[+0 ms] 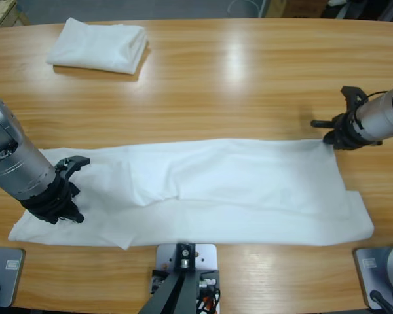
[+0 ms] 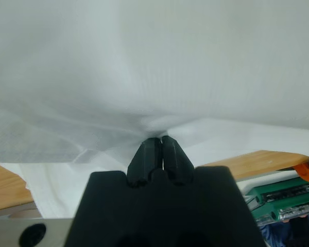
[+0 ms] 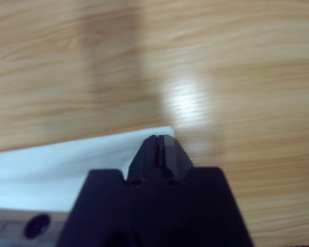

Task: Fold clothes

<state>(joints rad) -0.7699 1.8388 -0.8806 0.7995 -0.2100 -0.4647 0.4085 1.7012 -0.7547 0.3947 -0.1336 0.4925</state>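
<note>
Shirt (image 1: 249, 190) pinched at both ends.
Left end effector (image 1: 69, 196) clamped at 8 o'clock, right end effector (image 1: 333, 136) at 2 o'clock corner; seemed soft, limp, best gripped by edges.

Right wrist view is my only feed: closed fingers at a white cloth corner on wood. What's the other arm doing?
Observer: The left gripper is shut on the white T-shirt, pinching a bunch of fabric near its opposite end.
Operator: How does the shirt lie overall?
Observer: Spread in a long strip across the table, with the right gripper at its far corner.
Operator: Anything else on the table?
Observer: A folded white T-shirt lies at the far left, apart from both arms.
</note>
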